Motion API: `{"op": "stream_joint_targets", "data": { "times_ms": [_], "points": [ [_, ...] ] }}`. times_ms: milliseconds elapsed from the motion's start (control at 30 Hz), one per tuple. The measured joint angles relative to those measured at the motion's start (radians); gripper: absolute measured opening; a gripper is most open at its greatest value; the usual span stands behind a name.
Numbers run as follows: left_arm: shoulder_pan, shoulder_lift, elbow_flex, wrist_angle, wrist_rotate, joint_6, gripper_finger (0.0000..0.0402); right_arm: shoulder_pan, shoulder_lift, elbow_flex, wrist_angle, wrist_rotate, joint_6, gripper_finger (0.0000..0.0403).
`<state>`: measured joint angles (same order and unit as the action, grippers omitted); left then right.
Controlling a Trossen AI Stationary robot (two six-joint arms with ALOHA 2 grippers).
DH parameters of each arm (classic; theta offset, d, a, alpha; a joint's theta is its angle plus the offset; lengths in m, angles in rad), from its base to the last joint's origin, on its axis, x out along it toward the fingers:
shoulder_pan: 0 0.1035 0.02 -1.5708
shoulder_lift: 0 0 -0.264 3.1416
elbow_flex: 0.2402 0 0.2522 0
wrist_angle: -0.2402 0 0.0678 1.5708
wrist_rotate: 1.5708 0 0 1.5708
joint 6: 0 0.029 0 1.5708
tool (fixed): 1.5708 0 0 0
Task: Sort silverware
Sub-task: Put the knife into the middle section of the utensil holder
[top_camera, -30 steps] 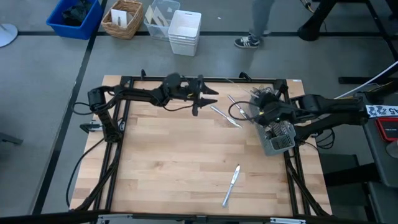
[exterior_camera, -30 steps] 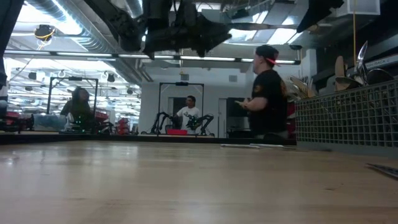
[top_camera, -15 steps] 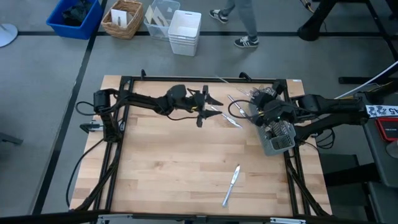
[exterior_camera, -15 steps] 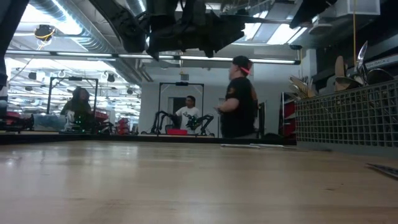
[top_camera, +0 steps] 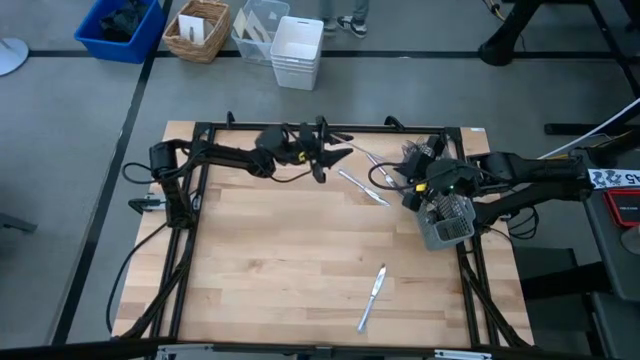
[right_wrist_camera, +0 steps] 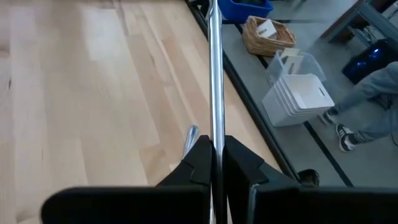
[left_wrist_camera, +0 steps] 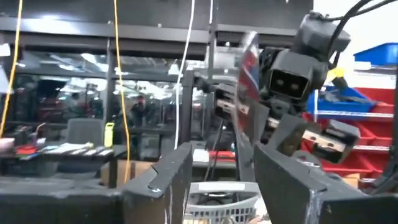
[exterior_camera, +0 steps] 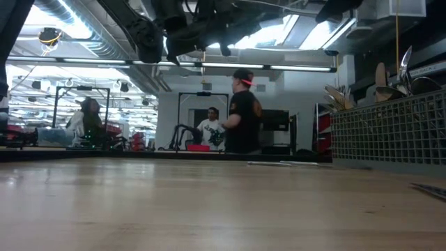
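My right gripper (top_camera: 408, 178) hovers beside the dark wire-mesh caddy (top_camera: 447, 222) at the table's right edge, shut on a slim shiny piece of silverware (right_wrist_camera: 214, 74). My left gripper (top_camera: 322, 156) is raised near the far edge, open and pointing level toward the right arm. The held piece (left_wrist_camera: 247, 93) shows ahead of the open fingers. More silverware stands in the caddy. Two pieces (top_camera: 362, 187) lie flat on the table between the grippers. A knife (top_camera: 372, 296) lies flat near the near edge. My right gripper pinches the silverware piece between its two fingers (right_wrist_camera: 200, 155), at a point along its slim shaft (right_wrist_camera: 214, 134). The long shaft runs on ahead of the fingers, in line with them. It (top_camera: 375, 162) is lifted clear of the table and points toward the left arm.
A black frame rail (top_camera: 300, 127) runs along the far edge and down both sides. The middle and near left of the wooden table (top_camera: 270, 260) are free room. Bins and a basket (top_camera: 295, 50) stand on the floor beyond the far edge. A person (exterior_camera: 240, 111) walks in the room behind.
My left gripper has risen a little and tipped up to point level at the right arm. My right gripper has stayed beside the caddy; its held piece now sticks out toward the left arm. A person behind has walked leftward.
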<state>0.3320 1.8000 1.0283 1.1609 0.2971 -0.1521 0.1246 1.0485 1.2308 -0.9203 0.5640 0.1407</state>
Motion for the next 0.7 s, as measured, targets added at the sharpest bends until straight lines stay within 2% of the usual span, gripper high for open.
{"op": "stream_joint_targets", "data": {
  "times_ms": [200,333,533,700],
  "points": [
    [-0.003,0.0,0.0,0.011,0.058,0.017,0.0163,0.0,0.0,0.0,0.004,0.0,-0.018,0.0022],
    [-0.016,0.0,0.0,0.02,0.059,0.055,0.0163,0.0,0.0,0.0,0.004,-0.003,-0.018,0.0022],
    [-0.018,-0.001,0.0,0.12,0.059,0.047,0.0163,0.0,0.0,0.0,0.004,-0.044,-0.019,0.0022],
    [-0.026,-0.001,0.0,0.107,0.059,0.055,0.0139,0.0,0.0,0.0,0.004,-0.041,-0.019,0.0022]
  ]
}}
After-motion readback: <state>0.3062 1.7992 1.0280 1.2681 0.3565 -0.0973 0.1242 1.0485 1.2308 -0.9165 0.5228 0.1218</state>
